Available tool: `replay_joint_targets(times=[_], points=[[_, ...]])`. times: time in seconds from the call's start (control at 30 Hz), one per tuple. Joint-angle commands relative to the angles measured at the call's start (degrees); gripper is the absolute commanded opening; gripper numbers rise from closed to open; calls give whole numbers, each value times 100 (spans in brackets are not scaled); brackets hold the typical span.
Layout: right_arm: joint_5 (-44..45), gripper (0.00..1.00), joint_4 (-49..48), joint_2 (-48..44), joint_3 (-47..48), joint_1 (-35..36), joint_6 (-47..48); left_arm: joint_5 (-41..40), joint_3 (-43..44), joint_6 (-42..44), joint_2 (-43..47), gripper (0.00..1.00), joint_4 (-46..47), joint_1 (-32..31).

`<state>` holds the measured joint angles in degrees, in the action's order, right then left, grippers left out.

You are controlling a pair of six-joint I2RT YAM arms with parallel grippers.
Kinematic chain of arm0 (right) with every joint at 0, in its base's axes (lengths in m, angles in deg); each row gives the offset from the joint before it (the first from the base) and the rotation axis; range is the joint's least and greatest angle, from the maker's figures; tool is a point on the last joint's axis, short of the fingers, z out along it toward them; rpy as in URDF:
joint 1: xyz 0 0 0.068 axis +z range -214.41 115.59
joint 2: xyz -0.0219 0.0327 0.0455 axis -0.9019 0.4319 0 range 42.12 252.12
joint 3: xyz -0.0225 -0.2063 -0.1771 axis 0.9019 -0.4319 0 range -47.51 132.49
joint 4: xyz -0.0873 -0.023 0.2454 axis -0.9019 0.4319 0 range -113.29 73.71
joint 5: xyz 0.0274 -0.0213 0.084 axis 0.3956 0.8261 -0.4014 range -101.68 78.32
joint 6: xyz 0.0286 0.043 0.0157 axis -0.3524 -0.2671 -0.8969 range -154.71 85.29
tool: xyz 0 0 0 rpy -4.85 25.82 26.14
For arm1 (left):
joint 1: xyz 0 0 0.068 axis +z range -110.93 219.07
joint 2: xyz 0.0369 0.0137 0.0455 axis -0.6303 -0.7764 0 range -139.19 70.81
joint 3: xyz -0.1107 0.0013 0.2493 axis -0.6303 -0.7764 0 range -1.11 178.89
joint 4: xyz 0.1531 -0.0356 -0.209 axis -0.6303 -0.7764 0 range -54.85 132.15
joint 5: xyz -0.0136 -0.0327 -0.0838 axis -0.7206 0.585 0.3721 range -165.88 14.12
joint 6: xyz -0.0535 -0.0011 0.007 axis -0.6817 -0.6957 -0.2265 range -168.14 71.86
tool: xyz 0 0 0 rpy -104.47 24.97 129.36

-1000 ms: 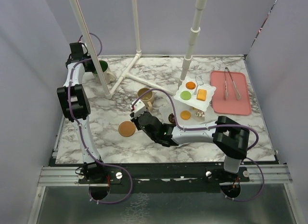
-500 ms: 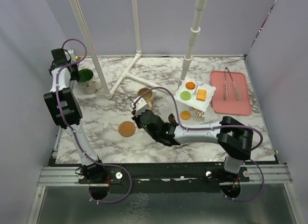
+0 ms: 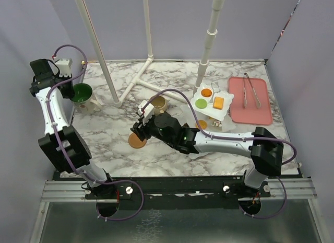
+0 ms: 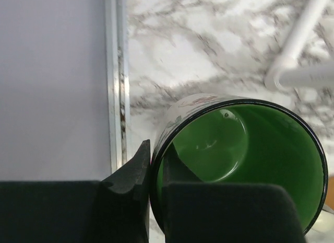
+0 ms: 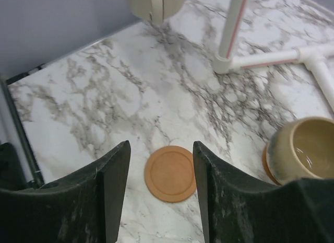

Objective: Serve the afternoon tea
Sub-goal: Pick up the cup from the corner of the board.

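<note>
Pinching green mug [image 4: 245, 149] rim, coaster [image 5: 170, 173] below open right fingers [image 5: 112, 185]

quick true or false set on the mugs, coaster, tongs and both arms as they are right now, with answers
1. The left fingers clamp the wall of the green-lined mug, one finger inside it. True.
2. The right fingers are shut on the round brown coaster. False: they stand open over it, not gripping it.
3. The tongs lie on the pink tray. True.
4. The tan mug lies tipped on its side. False: it stands upright, mouth up.
5. The top plate of the stand is empty. False: it holds pastries, one orange, one green and one yellow.
</note>
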<state>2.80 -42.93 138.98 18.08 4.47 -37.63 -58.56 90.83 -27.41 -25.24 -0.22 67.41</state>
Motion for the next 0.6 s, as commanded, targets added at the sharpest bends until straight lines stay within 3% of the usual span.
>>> replay_joint_targets(times=[0.0, 0.17, 0.4, 0.57], points=[[-1390, 59, 829, -228, 597, -25, 79, 902, -571, 926, 1009, 0, -936, 71], [-2064, 75, 1372, -67, 1120, -24, 141, 1143, -1383, 1002, 1891, 0, -1057, 60], [-2275, 93, 2293, 447, 2039, -15, 173, 1091, -1955, 89, 2519, 0, -617, -145], [-2030, 97, 2829, 899, 2688, 41, 323, 770, -2089, -621, 2795, 0, -237, -561]])
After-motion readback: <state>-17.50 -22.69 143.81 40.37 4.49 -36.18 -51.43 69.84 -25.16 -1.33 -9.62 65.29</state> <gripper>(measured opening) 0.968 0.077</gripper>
